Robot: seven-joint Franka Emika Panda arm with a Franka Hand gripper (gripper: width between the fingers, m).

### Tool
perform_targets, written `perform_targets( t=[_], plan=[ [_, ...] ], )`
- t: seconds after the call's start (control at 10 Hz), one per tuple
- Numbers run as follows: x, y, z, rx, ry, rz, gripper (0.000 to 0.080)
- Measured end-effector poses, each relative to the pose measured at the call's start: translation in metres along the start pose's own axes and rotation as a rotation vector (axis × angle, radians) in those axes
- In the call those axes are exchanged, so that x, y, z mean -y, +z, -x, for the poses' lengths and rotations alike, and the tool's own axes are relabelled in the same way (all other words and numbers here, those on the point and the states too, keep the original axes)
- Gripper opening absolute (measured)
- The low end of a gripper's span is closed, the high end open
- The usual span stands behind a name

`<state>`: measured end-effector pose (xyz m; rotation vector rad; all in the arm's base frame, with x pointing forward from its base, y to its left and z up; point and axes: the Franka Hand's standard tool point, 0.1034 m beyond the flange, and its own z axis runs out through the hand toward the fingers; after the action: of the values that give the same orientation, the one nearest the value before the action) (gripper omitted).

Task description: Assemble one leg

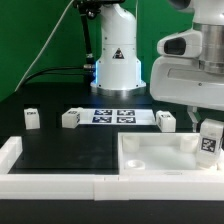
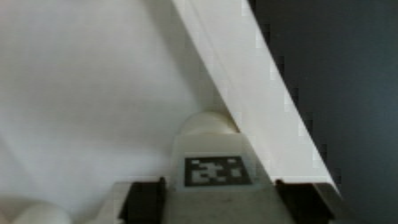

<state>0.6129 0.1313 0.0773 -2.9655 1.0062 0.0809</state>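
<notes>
My gripper (image 1: 209,138) is shut on a leg (image 1: 209,141), a small white block with a black-and-white tag. It holds the leg upright over the near right corner of the large white panel (image 1: 150,158). In the wrist view the leg (image 2: 217,160) sits between the two dark fingers (image 2: 150,200) of the gripper (image 2: 226,202), above the panel's face (image 2: 89,100) beside its raised edge (image 2: 249,70). Three more legs lie on the black table: one at the exterior view's left (image 1: 31,118), one (image 1: 70,118) beside the marker board, one (image 1: 166,120) behind the panel.
The marker board (image 1: 112,116) lies flat at the back middle, in front of the arm's base (image 1: 115,65). Long white border rails (image 1: 45,184) run along the front and the exterior view's left edge. Black table (image 2: 347,80) shows beyond the panel's edge.
</notes>
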Motion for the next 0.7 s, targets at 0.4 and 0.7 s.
perform_targets(
  t=[0.4, 0.7],
  plan=[
    [0.0012, 0.0004, 0.0004, 0.009, 0.049, -0.006, 0.0420],
    [0.0027, 0.0015, 0.0057, 0.009, -0.212, 0.028, 0.0623]
  ],
)
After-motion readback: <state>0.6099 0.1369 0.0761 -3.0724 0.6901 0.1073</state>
